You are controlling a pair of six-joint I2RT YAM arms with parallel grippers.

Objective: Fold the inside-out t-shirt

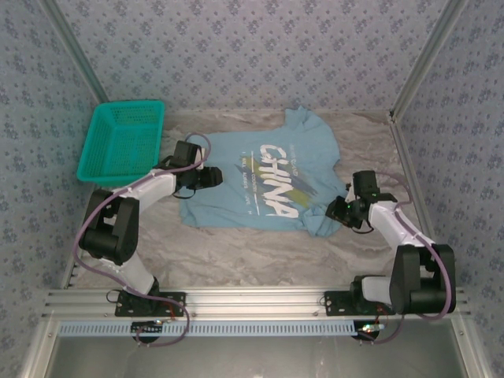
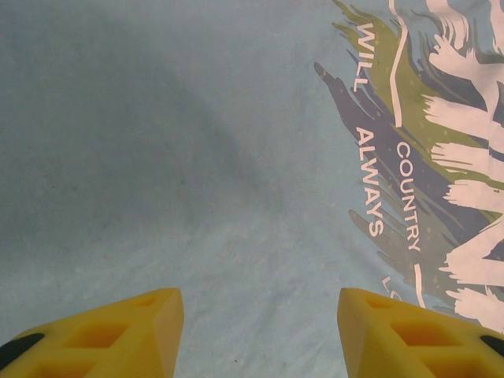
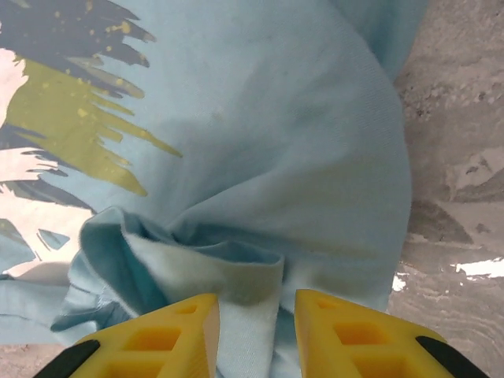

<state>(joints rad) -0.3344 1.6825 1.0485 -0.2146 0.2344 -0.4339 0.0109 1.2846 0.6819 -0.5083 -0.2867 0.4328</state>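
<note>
Shirt (image 1: pixel 260 177) lies flat, print up, mid-table, its long axis running left to right. The sleeves are at its right end, one toward the far wall and one toward the near edge. The left gripper (image 2: pixel 260 303) hangs over the shirt's left part, jaws about half open with nothing between them. The right gripper (image 3: pixel 256 303) is at the near right sleeve, jaws narrow with a bunched fold between them; whether they pinch it I cannot tell. The table (image 1: pixel 260 256) is grey marble-patterned, with a teal basket (image 1: pixel 89 140) at far left. The walls (image 1: pixel 236 47) have blue floral paper.
</note>
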